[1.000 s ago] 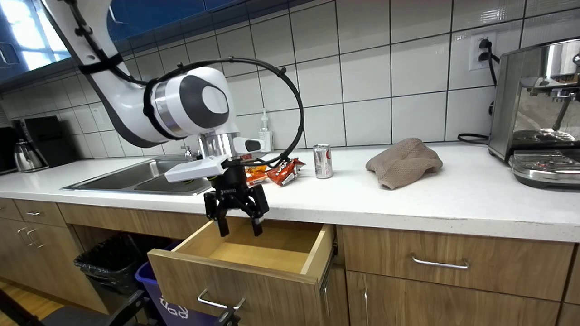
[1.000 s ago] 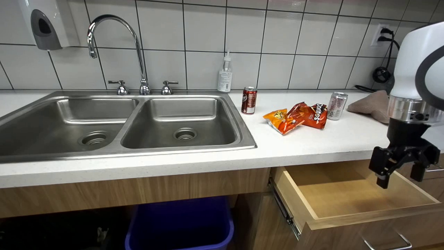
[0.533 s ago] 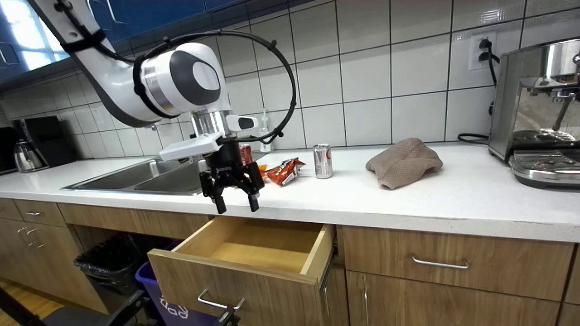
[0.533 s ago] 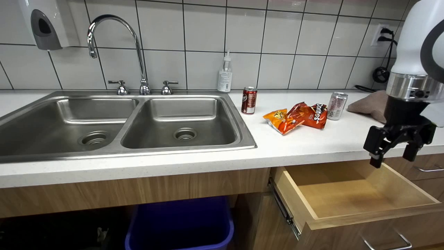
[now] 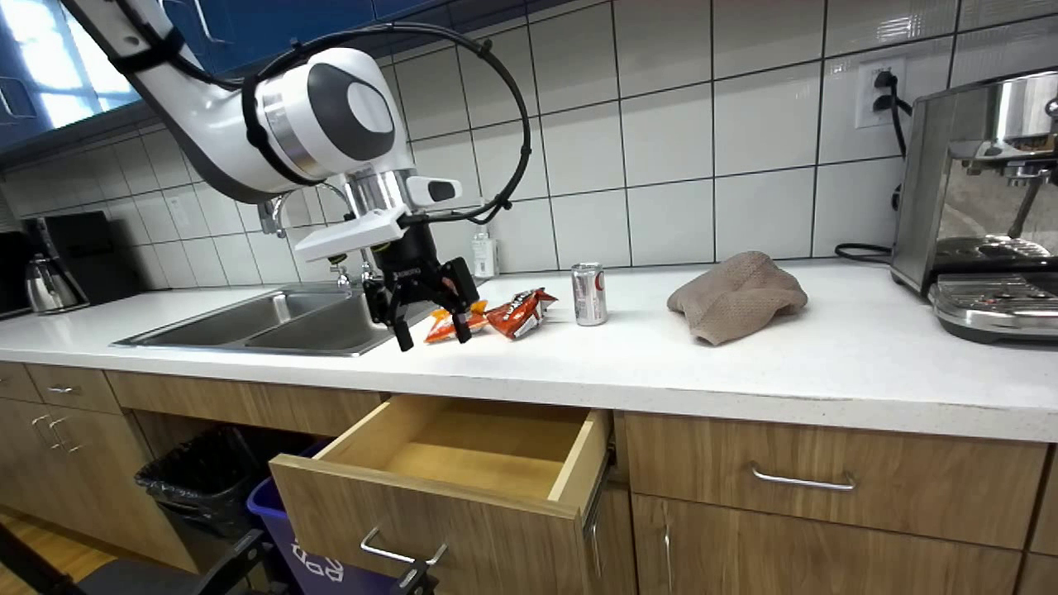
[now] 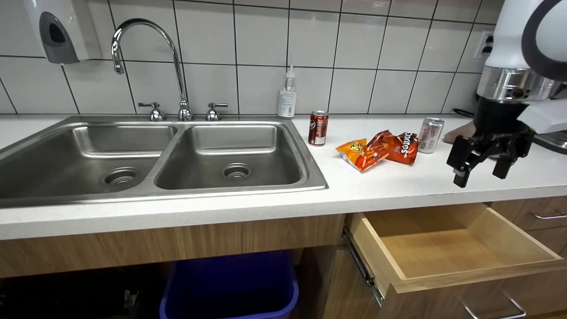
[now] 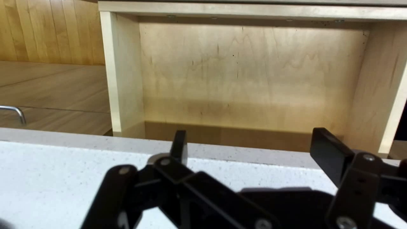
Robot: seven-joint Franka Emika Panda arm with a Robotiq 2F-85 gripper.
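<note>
My black gripper is open with nothing between its fingers, in both exterior views (image 5: 433, 335) (image 6: 482, 175) and the wrist view (image 7: 250, 136). It hangs above the white counter near its front edge, fingers pointing down. An open, empty wooden drawer (image 5: 488, 442) lies below and in front of it; the drawer also shows in the wrist view (image 7: 248, 73). On the counter are an orange snack bag (image 6: 354, 153), a red Doritos bag (image 6: 403, 148) touching it, a silver can (image 6: 430, 135) and a dark red can (image 6: 318, 128). A brown cloth (image 5: 740, 297) lies crumpled farther along.
A double steel sink (image 6: 305, 155) with a tall faucet (image 6: 177, 62) adjoins the bags. A clear pump bottle (image 6: 287, 97) stands by the tiled wall. A coffee machine (image 5: 942, 190) stands at the counter's end. A blue bin (image 6: 283, 283) and a black-lined bin (image 5: 202, 479) sit below.
My gripper has risen from over the open drawer and moved back over the counter. It has stayed open. The drawer, bags, cans and cloth have not moved.
</note>
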